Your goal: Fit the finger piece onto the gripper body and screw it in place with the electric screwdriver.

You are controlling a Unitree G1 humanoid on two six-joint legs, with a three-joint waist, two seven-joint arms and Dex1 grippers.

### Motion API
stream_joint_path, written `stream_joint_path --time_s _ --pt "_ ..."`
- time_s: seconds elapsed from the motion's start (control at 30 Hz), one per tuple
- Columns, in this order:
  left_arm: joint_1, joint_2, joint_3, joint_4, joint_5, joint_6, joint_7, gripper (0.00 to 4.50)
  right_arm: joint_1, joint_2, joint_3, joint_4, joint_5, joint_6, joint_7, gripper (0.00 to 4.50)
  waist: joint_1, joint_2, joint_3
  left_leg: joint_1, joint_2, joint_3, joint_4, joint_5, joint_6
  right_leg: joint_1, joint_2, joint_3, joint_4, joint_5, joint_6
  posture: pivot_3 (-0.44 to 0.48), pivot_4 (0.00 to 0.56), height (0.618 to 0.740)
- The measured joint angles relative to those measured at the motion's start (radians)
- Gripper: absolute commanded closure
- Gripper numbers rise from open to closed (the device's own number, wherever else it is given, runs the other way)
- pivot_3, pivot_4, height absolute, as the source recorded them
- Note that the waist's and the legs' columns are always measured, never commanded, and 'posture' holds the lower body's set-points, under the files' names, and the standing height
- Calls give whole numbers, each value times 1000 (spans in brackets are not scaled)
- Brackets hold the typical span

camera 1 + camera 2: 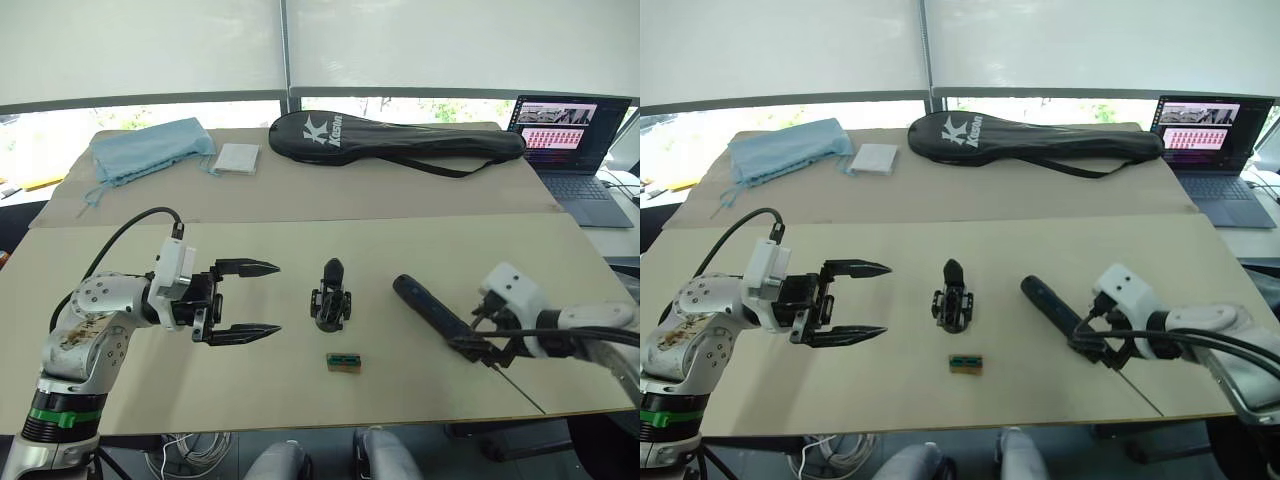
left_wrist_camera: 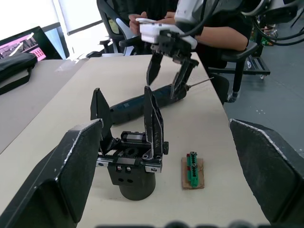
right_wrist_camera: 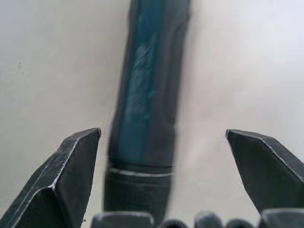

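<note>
Bench [image 1: 300, 400]: screwdriver [image 1: 430, 305] lying lengthwise between right claw's [image 1: 487, 346] spread fingers; left claw [image 1: 245, 298] spread, farther off.

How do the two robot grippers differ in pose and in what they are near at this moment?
The left gripper hangs above bare table beside the gripper body, clear of it; the right gripper straddles the screwdriver. The left gripper points sideways toward the middle of the table; the right gripper points downward at the tool's bit end. Shared: both are open, and neither grips anything.
</note>
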Motion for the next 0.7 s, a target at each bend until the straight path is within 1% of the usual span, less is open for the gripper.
stream_joint_path --time_s 0.07,0.17,0.3,0.4,0.6,0.7 --pt "0 -3 -2 3 5 -7 1 0 -33 -59 22 -14 32 70 39 28 1 0 0 -1 0 0 0 0 0 0 0 0 0 0 0 0 150 740" --pt "-1 -5 -6 4 16 -10 1 0 -141 -120 59 -38 95 188 88 28 1 0 0 0 0 0 0 0 0 0 0 0 -1 0 0 0 150 740" --pt "2 -12 -16 3 20 -11 0 0 -311 -137 161 -39 136 336 100 28 -1 0 0 0 1 0 0 0 1 0 0 0 -1 0 0 0 150 740" --pt "11 -19 -27 -1 21 -11 0 0 -444 -134 284 31 183 472 100 28 0 0 0 -1 0 0 0 -1 1 0 -1 0 -2 0 0 0 150 740" --pt "59 -27 -41 -30 21 -12 2 0 -549 -135 464 65 184 507 94 28 2 0 0 -4 0 0 0 -1 2 -2 -1 -1 -2 0 0 0 150 740" --pt "96 -28 -51 -69 21 -15 4 0 -587 -134 546 78 149 503 84 28 1 0 0 -4 0 1 0 -1 2 -2 -1 -1 -2 0 0 0 150 740"
